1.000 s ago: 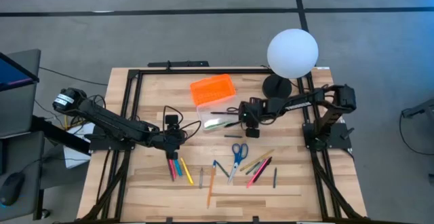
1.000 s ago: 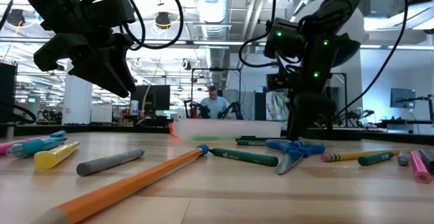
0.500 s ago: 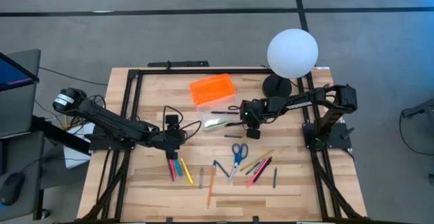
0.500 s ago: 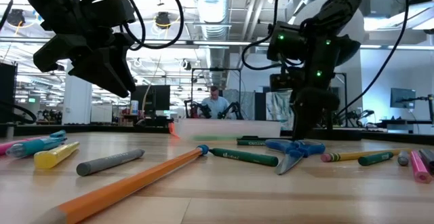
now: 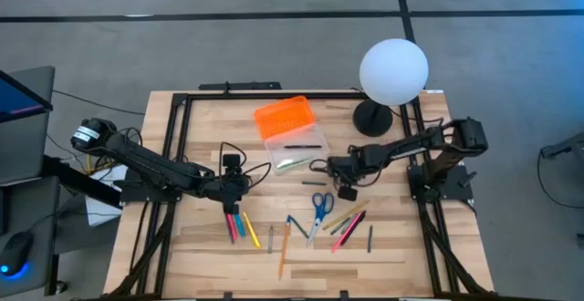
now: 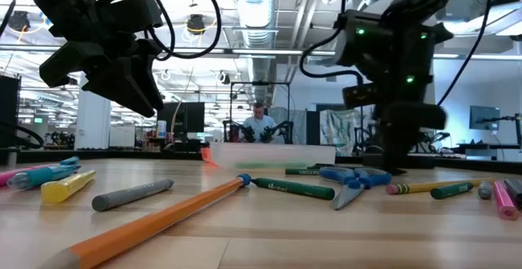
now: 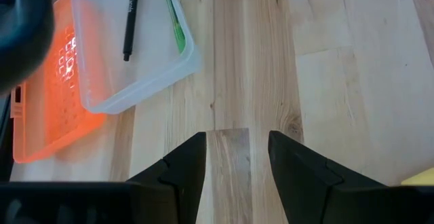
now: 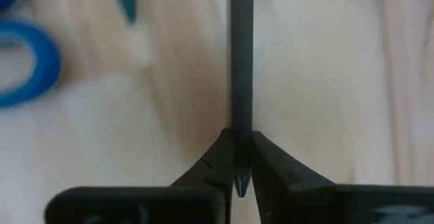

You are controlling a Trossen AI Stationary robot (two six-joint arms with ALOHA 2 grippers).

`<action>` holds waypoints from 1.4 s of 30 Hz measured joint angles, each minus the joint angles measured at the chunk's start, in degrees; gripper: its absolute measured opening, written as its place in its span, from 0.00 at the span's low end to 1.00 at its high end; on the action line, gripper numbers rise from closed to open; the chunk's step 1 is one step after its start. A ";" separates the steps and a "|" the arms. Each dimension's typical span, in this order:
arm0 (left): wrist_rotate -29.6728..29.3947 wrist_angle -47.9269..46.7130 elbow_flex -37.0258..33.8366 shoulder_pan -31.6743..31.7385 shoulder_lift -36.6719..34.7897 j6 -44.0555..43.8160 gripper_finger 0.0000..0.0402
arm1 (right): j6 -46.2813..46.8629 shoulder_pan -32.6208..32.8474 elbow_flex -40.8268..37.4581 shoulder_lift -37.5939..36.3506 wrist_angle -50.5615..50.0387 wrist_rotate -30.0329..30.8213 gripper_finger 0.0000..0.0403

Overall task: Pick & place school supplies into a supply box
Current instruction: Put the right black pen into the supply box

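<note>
The supply box lies open, and its orange lid is on the far side. A black pen and a green pen rest inside it. Blue scissors and loose pens and pencils lie flat near the table's front edge. My right gripper points down next to the scissors, shut on a short black pen. My left gripper hangs open over bare wood, near side of the box, above more pens. My right gripper pinches the black pen's right end between its two fingers. The fingers come from above, and the pen runs straight away from them toward the table's left. The pen seems to lie level on the wood; I cannot tell whether it is lifted.
A white globe lamp on a dark foot stands at the far right corner. A black frame runs round the table's edges. In the low view an orange pencil and a green pen lie close to the camera.
My right gripper has left the box's right side and gone toward the table's near edge and a little right, sinking slightly and turning at the wrist. It now stands at the black pen beside the scissors. The box and the black pen inside it have shifted slightly toward the far side; my left gripper has kept still.
</note>
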 joint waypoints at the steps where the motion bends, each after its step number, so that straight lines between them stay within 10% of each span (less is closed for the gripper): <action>1: 0.00 0.00 0.00 0.02 0.00 0.00 0.39 | 1.12 0.70 0.00 -0.31 -1.17 -0.22 0.08; 42: 0.02 0.20 0.00 0.02 0.00 -0.06 0.39 | -2.40 1.51 -0.57 -4.34 10.32 5.45 0.14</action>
